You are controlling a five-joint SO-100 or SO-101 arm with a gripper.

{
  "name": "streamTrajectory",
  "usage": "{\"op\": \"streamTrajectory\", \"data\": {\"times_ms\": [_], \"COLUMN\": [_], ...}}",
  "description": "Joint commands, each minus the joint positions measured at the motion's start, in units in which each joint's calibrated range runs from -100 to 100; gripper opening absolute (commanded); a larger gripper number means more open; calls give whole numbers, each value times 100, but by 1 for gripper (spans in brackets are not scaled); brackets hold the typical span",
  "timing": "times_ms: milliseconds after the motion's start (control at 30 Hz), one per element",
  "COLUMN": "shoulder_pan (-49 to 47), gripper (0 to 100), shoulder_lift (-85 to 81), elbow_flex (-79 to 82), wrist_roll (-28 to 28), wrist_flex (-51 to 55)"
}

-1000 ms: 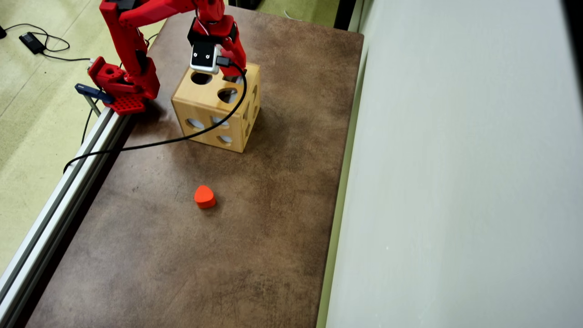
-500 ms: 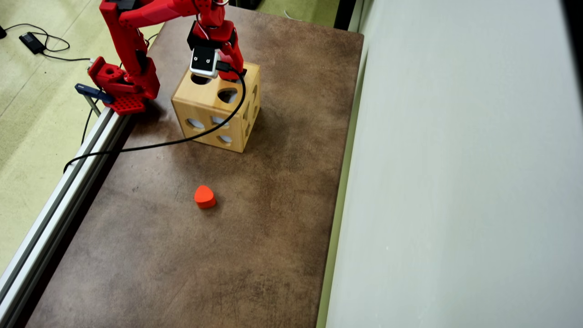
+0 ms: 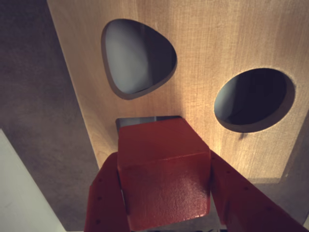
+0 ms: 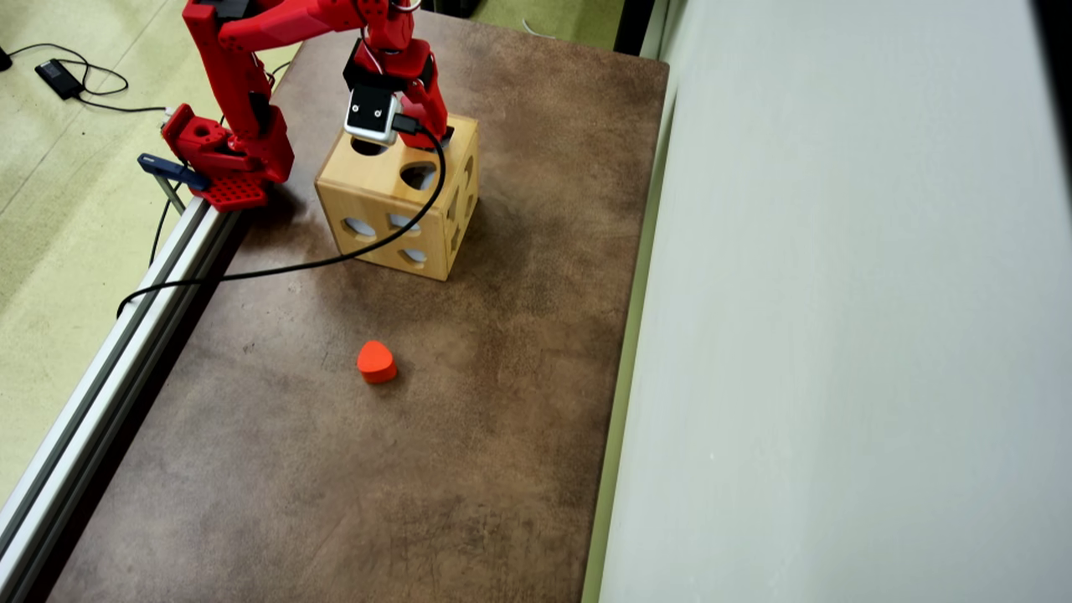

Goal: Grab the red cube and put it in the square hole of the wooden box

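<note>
One red cube (image 3: 161, 166), one wooden box (image 4: 381, 197)

Quick count for you: one wooden box (image 4: 394, 201), one red cube (image 3: 161, 169) and one orange heart-ish block (image 4: 376, 362). On the box's top face you've got three holes: one rounded heart-shaped hole (image 3: 137, 57), one round hole (image 3: 252, 99) and one square hole (image 3: 145, 121). One arm, one gripper (image 3: 164, 212) with two fingers (image 3: 104, 198).
</note>
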Motion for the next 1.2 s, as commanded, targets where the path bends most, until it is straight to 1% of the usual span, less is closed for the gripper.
{"op": "streamTrajectory", "data": {"times_ms": [0, 833, 1000, 1167], "shoulder_pan": [-23, -38, 22, 22], "gripper": [3, 3, 3, 3], "shoulder_lift": [-251, 64, 480, 514], "elbow_flex": [-128, -21, -83, -38], "wrist_roll": [-15, -20, -10, -15], "wrist_flex": [-87, -95, -95, -95]}}
